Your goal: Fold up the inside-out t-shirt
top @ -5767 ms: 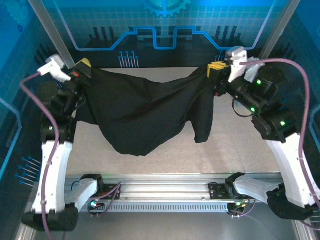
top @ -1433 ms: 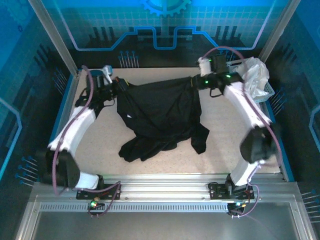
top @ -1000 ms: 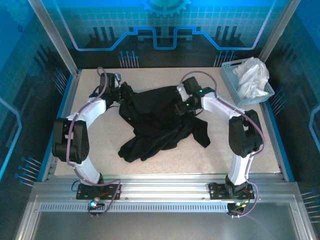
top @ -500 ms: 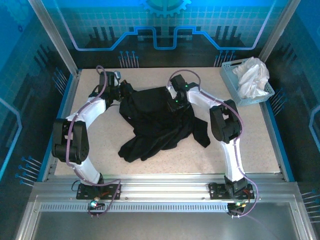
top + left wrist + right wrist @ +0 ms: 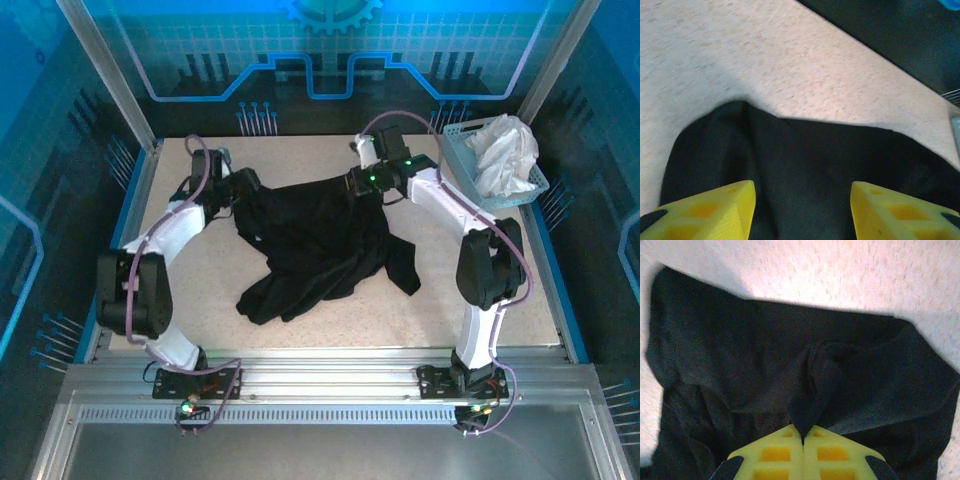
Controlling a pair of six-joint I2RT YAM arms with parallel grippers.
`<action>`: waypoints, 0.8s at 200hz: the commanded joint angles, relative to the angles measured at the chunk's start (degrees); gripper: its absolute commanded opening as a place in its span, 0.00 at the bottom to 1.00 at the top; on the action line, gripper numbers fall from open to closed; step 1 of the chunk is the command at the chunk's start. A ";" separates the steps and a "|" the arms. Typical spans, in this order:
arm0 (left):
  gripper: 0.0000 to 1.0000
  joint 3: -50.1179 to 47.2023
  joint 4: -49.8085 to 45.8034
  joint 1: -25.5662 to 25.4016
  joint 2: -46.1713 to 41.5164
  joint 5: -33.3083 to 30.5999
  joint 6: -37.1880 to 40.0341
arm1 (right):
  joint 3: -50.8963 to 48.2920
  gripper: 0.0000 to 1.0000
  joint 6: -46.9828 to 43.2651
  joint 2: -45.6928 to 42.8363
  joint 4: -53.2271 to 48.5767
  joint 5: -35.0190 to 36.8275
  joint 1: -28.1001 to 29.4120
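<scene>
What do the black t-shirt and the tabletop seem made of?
The black t-shirt looks like soft, matte cloth, maybe cotton: it slumps in loose creases. The tabletop looks hard and speckled beige, laminate or stone; I cannot tell which.

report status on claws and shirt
Left claw open over shirt. Right claw shut on a fold. Shirt crumpled, not folded. Basket apart, far right.

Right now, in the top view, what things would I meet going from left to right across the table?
Left arm → black t-shirt → basket holding a white cloth.
</scene>
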 commanded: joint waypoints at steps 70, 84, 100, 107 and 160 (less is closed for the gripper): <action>0.60 -7.02 -1.29 -6.42 4.51 0.88 3.36 | -0.10 0.00 5.80 2.65 5.14 -8.09 -3.72; 0.58 -5.28 -2.00 -6.62 6.88 0.04 4.23 | -0.52 0.00 5.87 2.51 5.36 -8.28 -3.91; 0.54 -3.80 -2.72 -6.62 8.48 -1.45 5.09 | -0.80 0.00 5.80 2.35 5.39 -8.61 -4.01; 0.52 -3.26 -2.85 -6.62 8.95 -2.16 5.37 | -0.97 0.00 5.73 2.24 5.39 -8.58 -4.01; 0.20 0.69 -4.02 -6.46 12.24 -6.58 7.74 | -2.89 0.00 5.27 0.56 5.51 -8.15 -5.39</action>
